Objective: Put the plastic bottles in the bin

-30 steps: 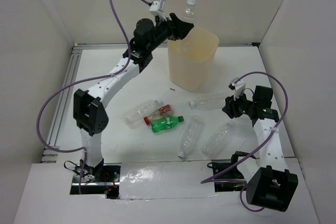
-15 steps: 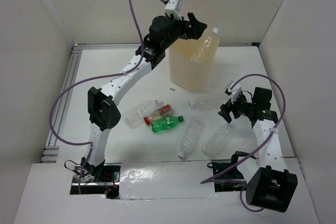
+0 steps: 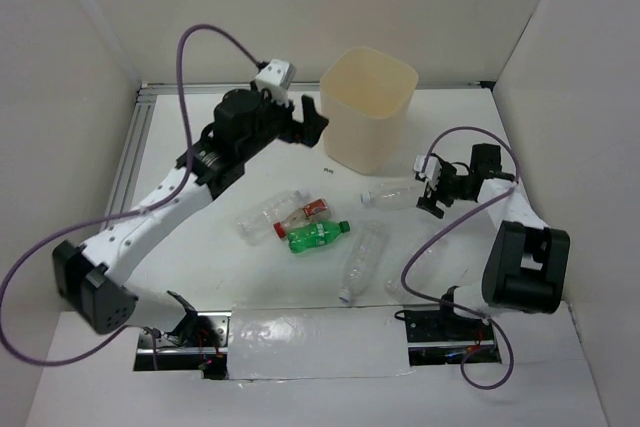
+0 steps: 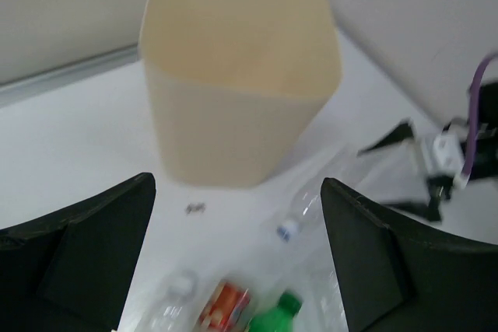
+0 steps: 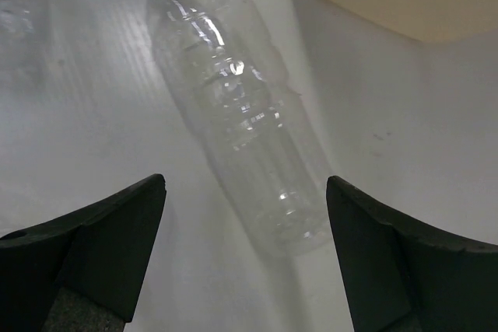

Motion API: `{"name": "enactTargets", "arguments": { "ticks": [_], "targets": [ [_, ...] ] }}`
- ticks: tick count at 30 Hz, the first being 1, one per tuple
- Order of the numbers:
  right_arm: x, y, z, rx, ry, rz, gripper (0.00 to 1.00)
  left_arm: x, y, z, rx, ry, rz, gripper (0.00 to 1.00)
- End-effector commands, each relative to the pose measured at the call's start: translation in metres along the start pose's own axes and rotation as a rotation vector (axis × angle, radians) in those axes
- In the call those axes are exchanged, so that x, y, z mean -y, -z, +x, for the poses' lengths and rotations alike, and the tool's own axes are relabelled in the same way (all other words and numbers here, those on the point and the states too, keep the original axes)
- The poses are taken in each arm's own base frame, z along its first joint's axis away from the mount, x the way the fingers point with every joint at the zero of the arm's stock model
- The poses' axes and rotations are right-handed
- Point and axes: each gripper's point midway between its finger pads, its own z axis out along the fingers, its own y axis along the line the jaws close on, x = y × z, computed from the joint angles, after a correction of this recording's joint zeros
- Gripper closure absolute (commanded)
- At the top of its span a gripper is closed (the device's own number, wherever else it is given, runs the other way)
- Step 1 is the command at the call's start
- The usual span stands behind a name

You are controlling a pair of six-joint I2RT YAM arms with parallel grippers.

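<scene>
At left, left gripper (image 3: pixel 313 119) raised over the table (image 3: pixel 200 247), just beside the left wall of the bin (image 3: pixel 365 142), jaws spread wide with nothing between them; by the look of it, free for a fresh pick

Below and right of it, four bottles flat on their sides in front of the bin, all outside it: a clear bottle (image 3: pixel 262 217), a small red-labelled bottle (image 3: pixel 305 213) close against it, a green bottle (image 3: pixel 318 236) just in front, and a second clear bottle (image 3: pixel 362 259) a little apart to the right

At centre, the bin upright near the back wall (image 3: pixel 300 7), mouth facing up and within reach of either arm; contents not to be made out

At right, a third clear bottle (image 3: pixel 393 192) on its side near the foot of the bin, between the bin and the right gripper (image 3: pixel 428 192). Right gripper low over this bottle, jaws wide and astride its body without touching, holding nothing; seemingly lined up across the bottle for a grasp round the middle

Purple cable (image 3: pixel 440 142) looped above the right wrist. Possibly one more clear bottle by the right arm's base, too faint to tell

In the way: only the bin's own tall wall, close beside the target and calling for a lift well above the rim
</scene>
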Motion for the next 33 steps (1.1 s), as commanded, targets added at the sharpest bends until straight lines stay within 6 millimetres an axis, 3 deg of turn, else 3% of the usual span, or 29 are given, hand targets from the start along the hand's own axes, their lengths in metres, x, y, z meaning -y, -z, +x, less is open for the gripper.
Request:
{"name": "enactTargets", "arguments": {
  "ticks": [1, 2, 4, 5, 7, 9, 11, 12, 14, 16, 18, 19, 20, 21, 23, 24, 28, 32, 33],
  "targets": [
    [0.046, -0.008, -0.011, -0.027, 0.216, 0.040, 0.09, -0.042, 0.048, 0.061, -0.154, -0.133, -0.141, 0.00],
    [0.045, -0.018, -0.004, -0.052, 0.236, 0.007, 0.09, -0.060, 0.062, 0.102, -0.269, -0.159, -0.173, 0.00],
    [0.052, -0.033, -0.001, -0.079, 0.296, -0.035, 0.09, -0.082, 0.088, 0.135, -0.361, -0.154, -0.232, 0.00],
    [0.052, -0.036, 0.005, -0.091, 0.313, -0.060, 0.09, -0.083, 0.090, 0.130, -0.352, -0.156, -0.223, 0.00],
    [0.047, -0.044, 0.006, -0.118, 0.353, -0.139, 0.11, -0.093, 0.105, 0.157, -0.436, -0.120, -0.221, 0.00],
    [0.029, -0.053, 0.019, -0.142, 0.339, -0.244, 0.12, -0.093, 0.110, 0.172, -0.480, -0.103, -0.199, 0.00],
    [0.024, -0.059, 0.024, -0.158, 0.352, -0.292, 0.14, -0.097, 0.113, 0.187, -0.532, -0.095, -0.192, 0.00],
    [0.017, -0.064, 0.031, -0.170, 0.362, -0.331, 0.18, -0.100, 0.113, 0.199, -0.577, -0.106, -0.194, 0.00],
    [0.005, -0.064, 0.038, -0.179, 0.351, -0.372, 0.26, -0.106, 0.111, 0.205, -0.608, -0.115, -0.202, 0.00],
    [-0.016, -0.061, 0.044, -0.176, 0.336, -0.433, 0.42, -0.114, 0.104, 0.214, -0.647, -0.135, -0.197, 0.00],
    [-0.022, -0.052, 0.041, -0.167, 0.370, -0.446, 0.53, -0.115, 0.100, 0.223, -0.679, -0.157, -0.174, 0.00],
    [-0.035, -0.044, 0.040, -0.154, 0.350, -0.476, 0.61, -0.119, 0.097, 0.229, -0.700, -0.145, -0.175, 0.00],
    [-0.042, -0.038, 0.037, -0.148, 0.362, -0.492, 0.65, -0.119, 0.096, 0.234, -0.714, -0.155, -0.160, 0.00],
    [-0.035, -0.026, 0.026, -0.128, 0.402, -0.455, 0.68, -0.121, 0.096, 0.237, -0.726, -0.165, -0.156, 0.00],
    [-0.047, -0.006, 0.014, -0.095, 0.377, -0.459, 0.73, -0.124, 0.093, 0.240, -0.740, -0.169, -0.150, 0.00],
    [-0.040, 0.008, -0.005, -0.053, 0.426, -0.410, 0.74, -0.125, 0.093, 0.240, -0.741, -0.179, -0.146, 0.00],
    [-0.040, 0.058, -0.047, -0.016, 0.397, -0.338, 0.78, -0.129, 0.090, 0.249, -0.769, -0.173, -0.141, 0.00],
    [-0.018, 0.093, -0.095, -0.018, 0.460, -0.156, 0.79, -0.130, 0.086, 0.259, -0.800, -0.170, -0.126, 0.00],
    [-0.004, 0.103, -0.112, -0.011, 0.497, -0.092, 0.79, -0.130, 0.088, 0.261, -0.809, -0.168, -0.127, 0.00]
  ]
}}
